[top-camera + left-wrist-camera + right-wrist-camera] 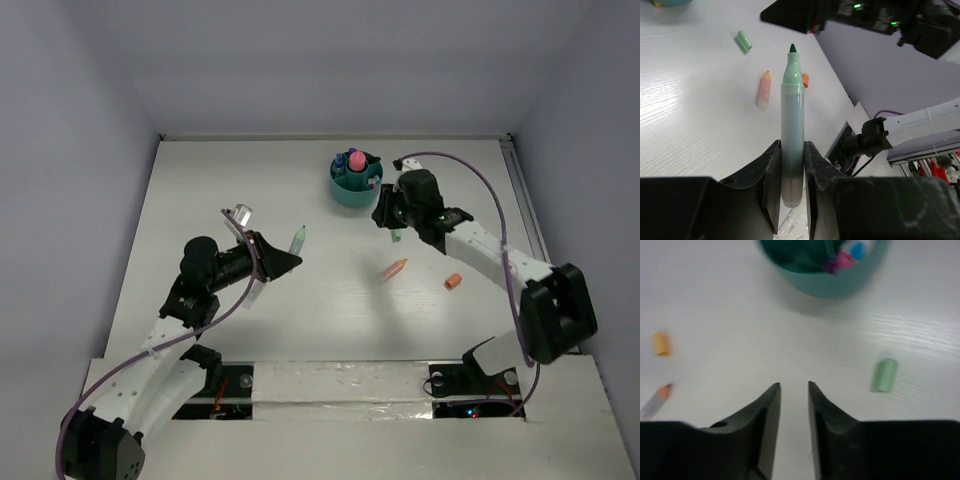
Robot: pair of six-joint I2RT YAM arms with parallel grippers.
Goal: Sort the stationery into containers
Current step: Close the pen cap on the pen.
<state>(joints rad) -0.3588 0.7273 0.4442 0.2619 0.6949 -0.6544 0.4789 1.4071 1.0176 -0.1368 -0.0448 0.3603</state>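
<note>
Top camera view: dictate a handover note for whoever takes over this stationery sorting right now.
Left gripper: shut on the uncapped green highlighter, held above the table.
Right gripper: jaws slightly apart, empty, near the teal organiser.
Done: several items already stand in the organiser.
Left: that green highlighter, plus green cap, orange highlighter, orange cap and a small clear item lying on the table.

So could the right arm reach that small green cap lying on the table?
Probably yes. The green cap lies on bare table just beside the right gripper, nothing on or against it. The teal organiser stands apart from it, and the jaws hold nothing.
</note>
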